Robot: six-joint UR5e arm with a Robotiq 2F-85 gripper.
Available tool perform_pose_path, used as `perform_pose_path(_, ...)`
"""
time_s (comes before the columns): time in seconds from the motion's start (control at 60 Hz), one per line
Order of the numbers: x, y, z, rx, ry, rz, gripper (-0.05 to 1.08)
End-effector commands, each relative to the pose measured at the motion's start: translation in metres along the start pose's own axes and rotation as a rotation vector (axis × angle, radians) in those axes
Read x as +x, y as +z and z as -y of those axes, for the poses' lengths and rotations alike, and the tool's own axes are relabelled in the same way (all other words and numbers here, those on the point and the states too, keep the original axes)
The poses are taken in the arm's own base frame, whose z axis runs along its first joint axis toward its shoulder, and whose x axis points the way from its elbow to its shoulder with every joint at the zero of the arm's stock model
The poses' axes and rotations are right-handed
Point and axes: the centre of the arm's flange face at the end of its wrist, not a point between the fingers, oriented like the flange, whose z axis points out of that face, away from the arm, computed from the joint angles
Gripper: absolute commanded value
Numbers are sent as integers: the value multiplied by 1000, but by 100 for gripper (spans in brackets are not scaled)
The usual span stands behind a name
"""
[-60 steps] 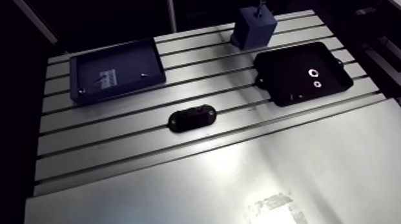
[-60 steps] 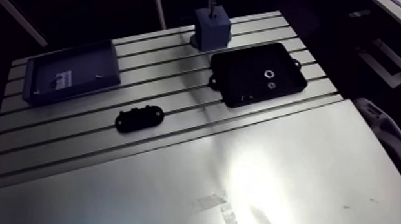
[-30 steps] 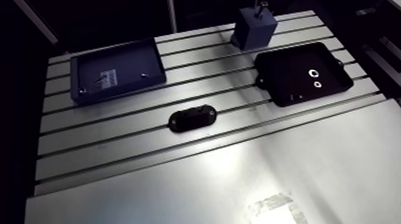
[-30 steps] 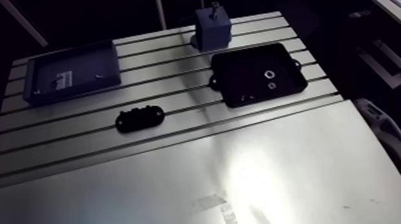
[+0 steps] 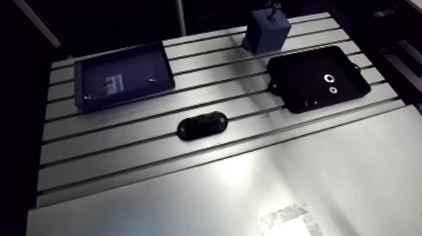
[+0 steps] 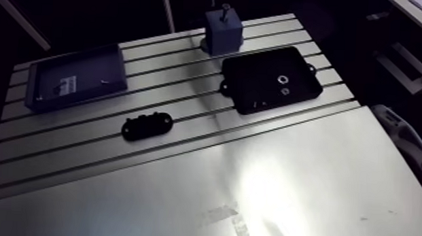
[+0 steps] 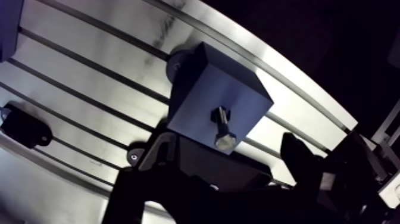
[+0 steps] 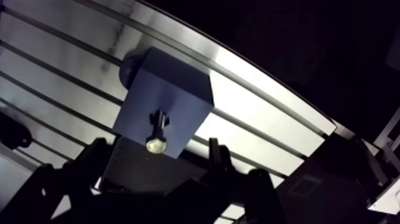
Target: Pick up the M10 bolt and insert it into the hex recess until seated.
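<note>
While its two fingers [image 7: 296, 158] stand wide apart and empty, the gripper [image 7: 226, 143] hangs over the blue block [image 7: 205, 89], touching nothing. The M10 bolt [image 7: 222, 126] stands in the block's top face, long axis vertical, shank down, hex head up, centred between the fingers.

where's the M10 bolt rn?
Arm view: the M10 bolt stands upright in the top of the blue block at the table's far edge, just behind the black tray. Wrist view: it's ahead of the open gripper, not touched.
</note>
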Motion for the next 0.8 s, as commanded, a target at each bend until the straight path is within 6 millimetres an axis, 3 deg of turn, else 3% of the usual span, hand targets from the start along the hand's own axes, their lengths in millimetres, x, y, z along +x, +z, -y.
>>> perform_pose_path(0.017,-11,-17,3,-6,20,-18,9)
perform_pose_path(0.1,-16,-23,7,-5,27,-26,16)
perform_pose_path(0.2,-25,-34,11,10,68,-57,32)
perform_pose_path(0.217,-27,-37,12,14,85,-66,39)
perform_pose_path(0.317,-31,-36,12,30,142,-72,51)
perform_pose_path(0.35,-35,-32,10,38,172,-67,63)
perform_pose_path(0.383,-35,-32,10,38,172,-67,63)
perform_pose_path(0.4,-38,-28,8,43,189,-64,71)
perform_pose_path(0.417,-38,-28,8,43,189,-64,71)
perform_pose_path(0.45,-41,-24,5,47,227,-62,86)
perform_pose_path(0.467,-41,-24,5,47,227,-62,86)
perform_pose_path(0.483,-41,-24,6,48,240,-62,93)
perform_pose_path(0.8,-37,-17,5,37,283,-73,102)
